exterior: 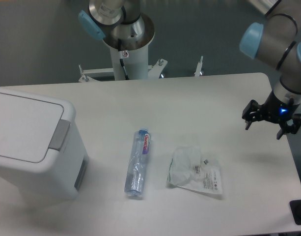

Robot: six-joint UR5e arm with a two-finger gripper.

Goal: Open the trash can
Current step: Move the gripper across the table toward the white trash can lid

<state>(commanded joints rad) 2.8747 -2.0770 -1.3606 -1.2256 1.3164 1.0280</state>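
The trash can (35, 147) is a large white boxy bin at the left edge of the table. Its flat white lid (20, 125) lies down, closed, with the grey push tab (59, 133) on its right rim. My gripper (263, 129) hangs above the table's far right side, a long way from the can. Its two black fingers are spread apart with nothing between them.
A clear plastic water bottle (138, 163) lies on its side in the middle of the table. A crumpled clear plastic bag (194, 172) lies to its right. The arm's base post (125, 44) stands behind the table's back edge. The table's right edge is just under the gripper.
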